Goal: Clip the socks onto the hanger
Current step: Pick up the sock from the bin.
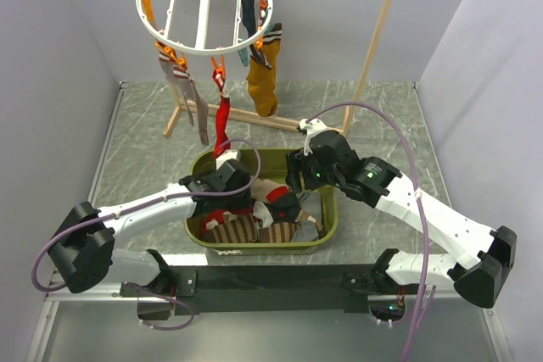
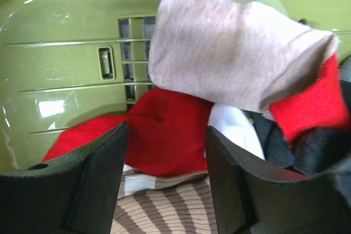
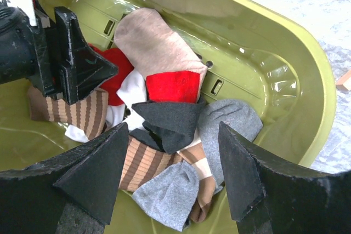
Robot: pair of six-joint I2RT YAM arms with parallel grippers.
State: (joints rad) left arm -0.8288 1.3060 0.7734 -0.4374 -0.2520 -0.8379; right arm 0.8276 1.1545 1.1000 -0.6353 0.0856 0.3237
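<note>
Seen from above, the hanger (image 1: 204,6) with a few socks clipped on hangs behind the green tub (image 1: 333,214) of loose socks (image 1: 254,228); the left wrist camera shows the left gripper (image 2: 164,163) inside the tub, fingers apart over a red sock (image 2: 164,130); the right wrist camera shows the right gripper (image 3: 173,157) spread wide above the tub's heap.

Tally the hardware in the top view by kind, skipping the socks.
arms: 2 (left arm, right arm)
bin: 1
hanger: 1
rack: 1
total: 5
</note>
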